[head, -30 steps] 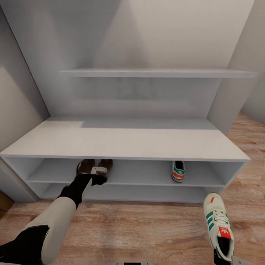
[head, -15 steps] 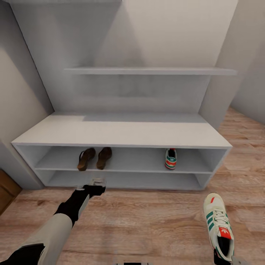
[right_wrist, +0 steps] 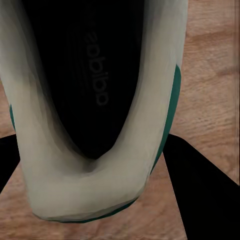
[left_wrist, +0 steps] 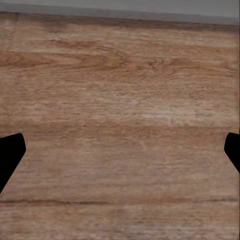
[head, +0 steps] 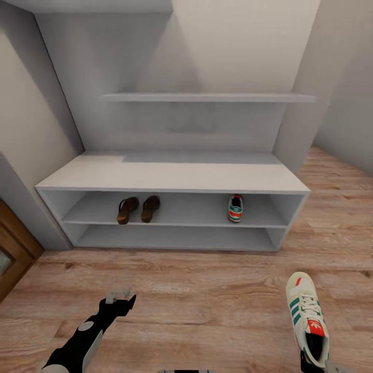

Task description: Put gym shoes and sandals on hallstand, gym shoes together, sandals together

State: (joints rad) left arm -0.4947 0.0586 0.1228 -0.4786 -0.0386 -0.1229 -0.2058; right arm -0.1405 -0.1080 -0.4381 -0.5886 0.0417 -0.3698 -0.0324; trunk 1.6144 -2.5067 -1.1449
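The hallstand (head: pixel 171 178) stands against the wall ahead. Its upper shelf level holds the two sandals (head: pixel 139 209) side by side at the left and one gym shoe (head: pixel 235 208) at the right. The other gym shoe (head: pixel 307 316) hangs over the corridor floor (head: pixel 207 300) at the lower right, toe pointing away from me. My right gripper (head: pixel 317 365) is shut on its heel. In the right wrist view the heel (right_wrist: pixel 85 195) sits between the dark fingers (right_wrist: pixel 200 190). My left gripper (head: pixel 118 296) is open and empty above the floor, its fingertips (left_wrist: pixel 10 155) wide apart.
A brown wooden door (head: pixel 13 248) shows at the left edge. Grey walls close in on both sides of the hallstand. Two stepped wall shelves (head: pixel 207 97) hang above the bench. Open plank floor lies between me and the rack.
The camera has backed away from the hallstand, which looks smaller. My left gripper has drawn out of the shelf, uncovering the two sandals, and dropped low over the floor. The held shoe kept its place.
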